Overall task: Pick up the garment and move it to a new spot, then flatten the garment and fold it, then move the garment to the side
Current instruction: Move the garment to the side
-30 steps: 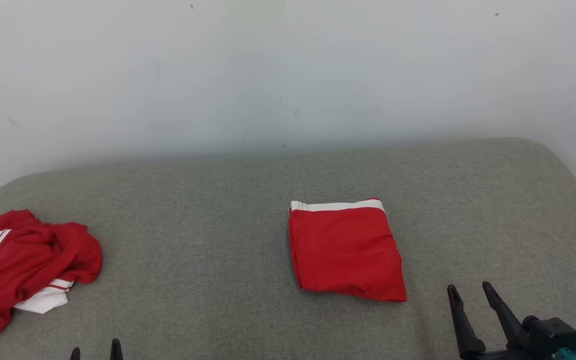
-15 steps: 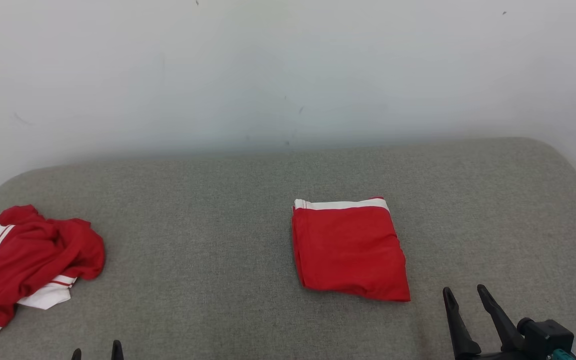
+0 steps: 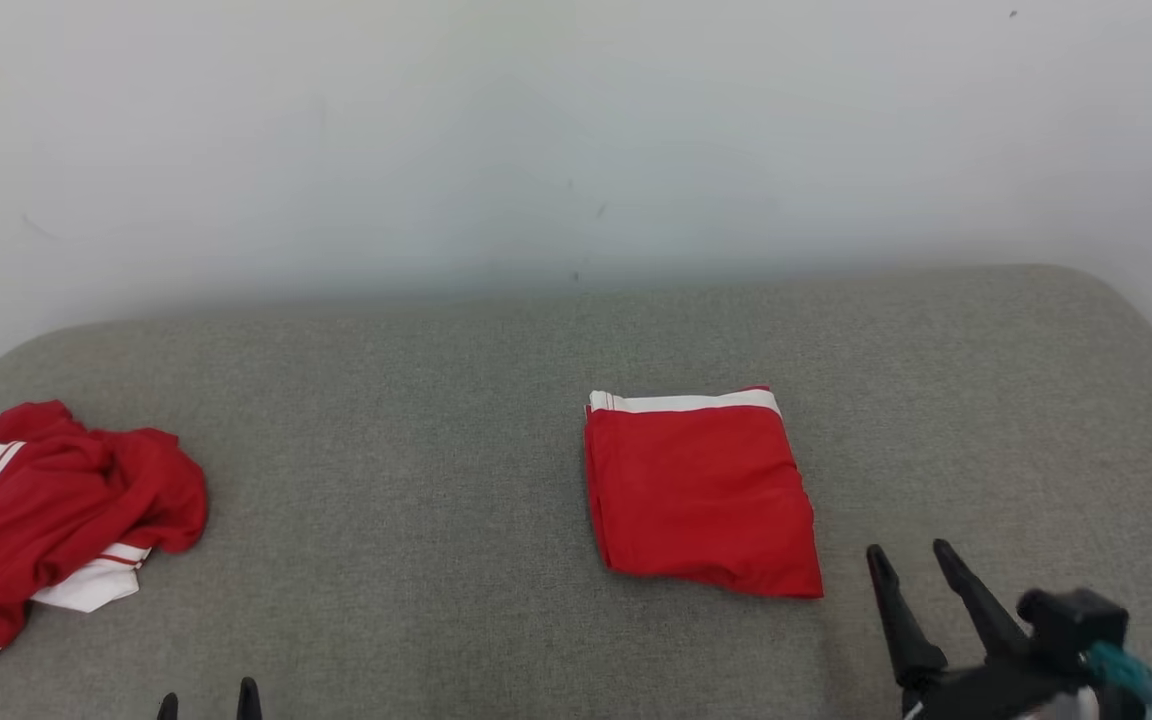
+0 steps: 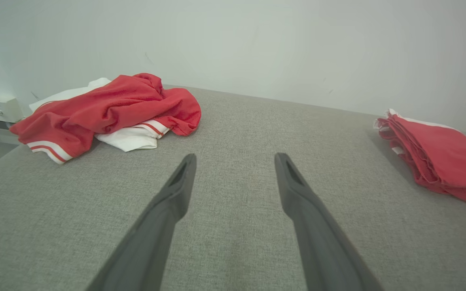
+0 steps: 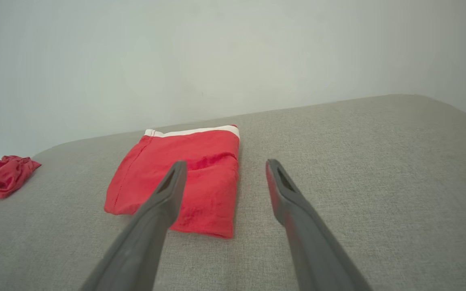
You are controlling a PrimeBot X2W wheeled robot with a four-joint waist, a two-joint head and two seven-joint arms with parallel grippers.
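At the centre of the head view, a little to the right, the folded garment (image 3: 701, 495) lies flat on the grey table (image 3: 416, 400). It is red, with a white band along its far edge. At the left edge of the frame the crumpled garment (image 3: 56, 520), red and white, lies in a heap on the same table, well apart from the folded one. At the lower right the right gripper (image 3: 908, 548) is near the folded garment's lower right corner and does not touch it. Its fingers are spread apart and hold nothing. At the bottom left the tips of the left gripper (image 3: 208, 695) show, also spread and empty. A white wall (image 3: 536, 150) fills the upper half.
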